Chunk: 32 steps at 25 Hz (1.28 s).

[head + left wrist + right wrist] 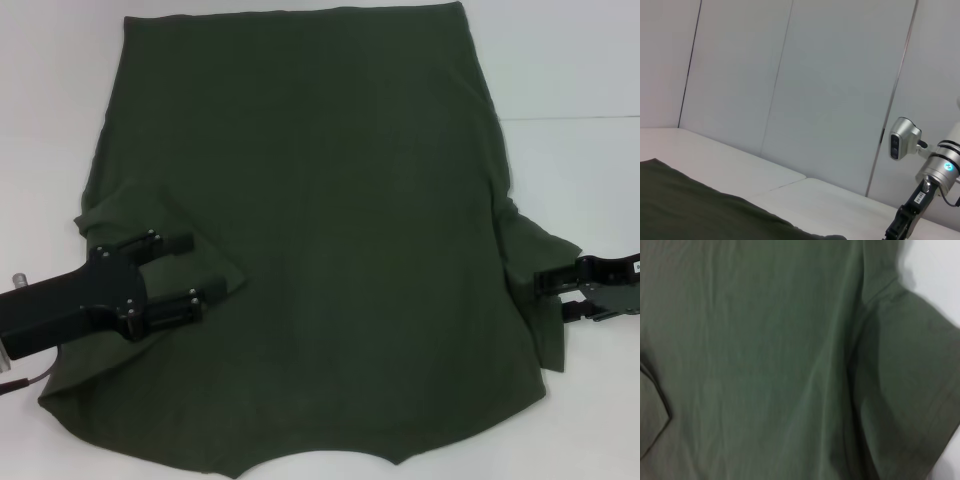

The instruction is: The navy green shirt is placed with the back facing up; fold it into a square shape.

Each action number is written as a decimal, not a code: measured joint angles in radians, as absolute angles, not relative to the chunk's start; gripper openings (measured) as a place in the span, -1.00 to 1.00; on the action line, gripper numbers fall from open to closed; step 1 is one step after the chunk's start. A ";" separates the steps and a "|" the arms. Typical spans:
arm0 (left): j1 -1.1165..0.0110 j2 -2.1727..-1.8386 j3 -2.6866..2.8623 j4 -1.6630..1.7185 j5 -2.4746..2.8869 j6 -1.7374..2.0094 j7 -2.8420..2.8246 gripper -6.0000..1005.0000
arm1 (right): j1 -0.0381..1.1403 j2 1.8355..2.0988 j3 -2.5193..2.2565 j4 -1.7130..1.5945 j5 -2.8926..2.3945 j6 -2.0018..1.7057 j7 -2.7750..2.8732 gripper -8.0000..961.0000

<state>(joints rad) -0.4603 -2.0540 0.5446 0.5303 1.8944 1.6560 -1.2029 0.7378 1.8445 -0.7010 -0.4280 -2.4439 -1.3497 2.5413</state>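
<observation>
Lying flat and plain side up, the navy green shirt (320, 240) covers most of the white table (580, 70). At 8 o'clock the left gripper (190, 275) sits spread over a folded-in sleeve. At 3 o'clock the right gripper (545, 297) meets the other sleeve's edge, fingers apart. Bare table shows along the far corners; grey wall panels (830, 90) stand behind.

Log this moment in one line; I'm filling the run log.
shirt: flat, plain side up, left sleeve folded inward | left gripper: open over that sleeve | right gripper: at right sleeve
</observation>
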 joint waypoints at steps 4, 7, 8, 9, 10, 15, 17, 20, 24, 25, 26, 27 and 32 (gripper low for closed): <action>-0.462 -2.054 0.545 0.532 1.894 1.657 -1.204 0.69 | 0.738 1.843 -0.701 -0.428 -2.445 -1.354 2.542 0.71; -0.462 -2.054 0.545 0.532 1.894 1.658 -1.204 0.69 | 0.738 1.847 -0.701 -0.427 -2.445 -1.354 2.542 0.71; -0.462 -2.054 0.544 0.532 1.894 1.658 -1.204 0.69 | 0.738 1.848 -0.701 -0.427 -2.445 -1.354 2.541 0.71; -0.462 -2.054 0.545 0.532 1.894 1.658 -1.204 0.69 | 0.738 1.850 -0.701 -0.427 -2.445 -1.354 2.541 0.71; -0.462 -2.054 0.544 0.532 1.894 1.658 -1.204 0.69 | 0.738 1.851 -0.701 -0.427 -2.445 -1.354 2.541 0.71; -0.462 -2.054 0.544 0.530 1.894 1.656 -1.204 0.69 | 0.738 1.857 -0.701 -0.425 -2.445 -1.352 2.537 0.71; -0.462 -2.054 0.545 0.529 1.894 1.656 -1.204 0.69 | 0.738 1.859 -0.701 -0.425 -2.445 -1.347 2.535 0.71; -0.462 -2.054 0.545 0.528 1.894 1.656 -1.204 0.69 | 0.738 1.861 -0.701 -0.425 -2.445 -1.341 2.535 0.71; -0.462 -2.054 0.545 0.527 1.894 1.654 -1.203 0.68 | 0.738 1.861 -0.694 -0.425 -2.441 -1.329 2.535 0.71; -0.462 -2.054 0.545 0.527 1.894 1.654 -1.203 0.68 | 0.738 1.861 -0.693 -0.425 -2.440 -1.327 2.535 0.71; -0.462 -2.054 0.545 0.527 1.894 1.654 -1.203 0.68 | 0.738 1.861 -0.692 -0.425 -2.438 -1.322 2.534 0.71; -0.462 -2.054 0.545 0.528 1.894 1.654 -1.203 0.68 | 0.738 1.861 -0.692 -0.425 -2.438 -1.320 2.534 0.71; -0.463 -2.054 0.543 0.529 1.892 1.653 -1.203 0.68 | 0.742 1.863 -0.692 -0.425 -2.436 -1.314 2.533 0.71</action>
<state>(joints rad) -0.4630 -2.0540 0.5431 0.5289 1.8923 1.6530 -1.2026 0.7416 1.8629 -0.6917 -0.4248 -2.4361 -1.3137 2.5326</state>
